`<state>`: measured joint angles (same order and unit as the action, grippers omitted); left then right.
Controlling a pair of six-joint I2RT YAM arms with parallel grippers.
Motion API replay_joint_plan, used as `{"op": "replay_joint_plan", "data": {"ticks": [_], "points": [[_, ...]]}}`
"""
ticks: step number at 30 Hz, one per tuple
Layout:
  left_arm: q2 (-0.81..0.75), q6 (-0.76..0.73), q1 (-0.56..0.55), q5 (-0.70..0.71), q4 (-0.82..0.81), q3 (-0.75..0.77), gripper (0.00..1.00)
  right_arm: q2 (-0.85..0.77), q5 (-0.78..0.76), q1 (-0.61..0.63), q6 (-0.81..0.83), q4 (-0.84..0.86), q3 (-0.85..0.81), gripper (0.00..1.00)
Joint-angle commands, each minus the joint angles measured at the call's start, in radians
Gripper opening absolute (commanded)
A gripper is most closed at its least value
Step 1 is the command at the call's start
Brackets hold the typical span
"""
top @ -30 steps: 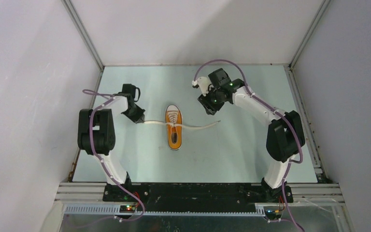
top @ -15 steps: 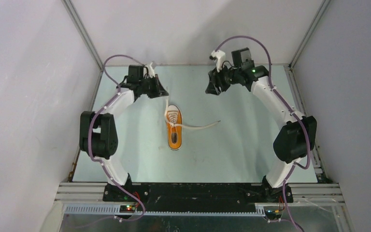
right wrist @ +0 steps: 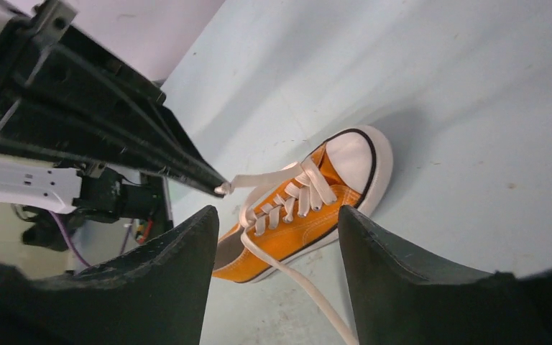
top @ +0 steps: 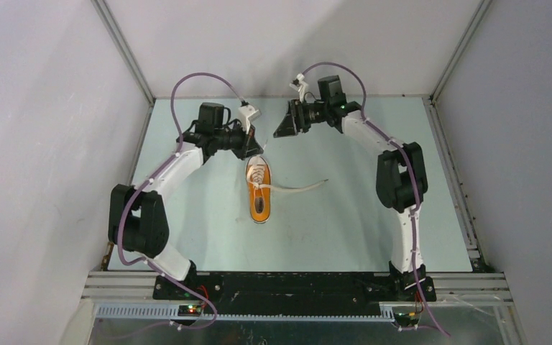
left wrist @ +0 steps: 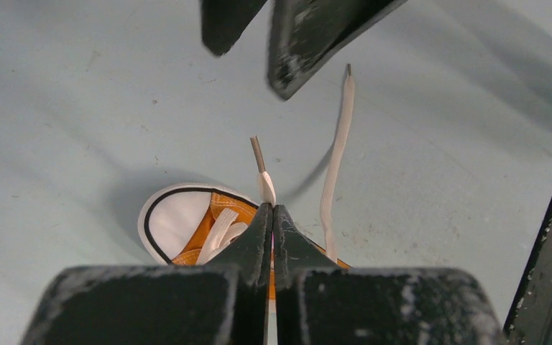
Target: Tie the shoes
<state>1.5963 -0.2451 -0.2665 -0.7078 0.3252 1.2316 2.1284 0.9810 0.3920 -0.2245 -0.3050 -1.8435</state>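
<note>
I'm pinching one lace (left wrist: 266, 188) in the left gripper (left wrist: 273, 212). Its fingers are pressing flat together on the lace just below the tip, and the short end is poking out past them. I'm holding that end up in the air over the toe of the shoe (top: 259, 192).

The shoe is lying on its sole around the middle of the table (top: 187, 230), a little toward the near edge, with its white toe cap pointing toward the far edge.

I'm hovering the right gripper (right wrist: 277, 215) just beside the left one, on the far side of the shoe. Its fingers are standing wide apart with nothing between them, and they are touching neither lace.

The other lace (top: 298, 189) is trailing loose from the eyelets across the table toward the right edge, with nobody holding it.

I'm judging the task to be at an early stage. The laces are running through the eyelets and crossing once near the tongue, but I cannot tell whether that crossing is a real first knot or only an overlap. I'm seeing no loop and no bow anywhere. What I'm expecting is left: taking up the loose lace, crossing and cinching the two, then forming and tightening the loops. With only one end in hand, most of the tying is ahead of me.
</note>
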Motion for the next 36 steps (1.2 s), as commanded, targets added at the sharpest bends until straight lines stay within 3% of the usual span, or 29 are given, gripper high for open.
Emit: {"op": "replay_joint_plan", "data": {"ticks": [1, 16, 24, 32, 36], "points": [[-0.057, -0.094, -0.018, 0.03, -0.015, 0.001, 0.0, 0.027, 0.11, 0.013, -0.129, 0.155, -0.08, 0.63], [-0.047, -0.036, -0.056, 0.087, -0.061, 0.02, 0.0, 0.089, 0.129, 0.053, -0.149, 0.183, -0.108, 0.55], [-0.05, 0.018, -0.06, 0.104, -0.108, 0.026, 0.0, 0.078, 0.05, 0.065, -0.057, 0.073, -0.103, 0.61], [-0.045, 0.021, -0.066, 0.095, -0.114, 0.025, 0.0, 0.077, 0.055, 0.077, -0.04, 0.069, -0.102, 0.45], [-0.047, 0.023, -0.069, 0.096, -0.12, 0.022, 0.0, 0.077, 0.056, 0.077, -0.039, 0.07, -0.1, 0.3]]}}
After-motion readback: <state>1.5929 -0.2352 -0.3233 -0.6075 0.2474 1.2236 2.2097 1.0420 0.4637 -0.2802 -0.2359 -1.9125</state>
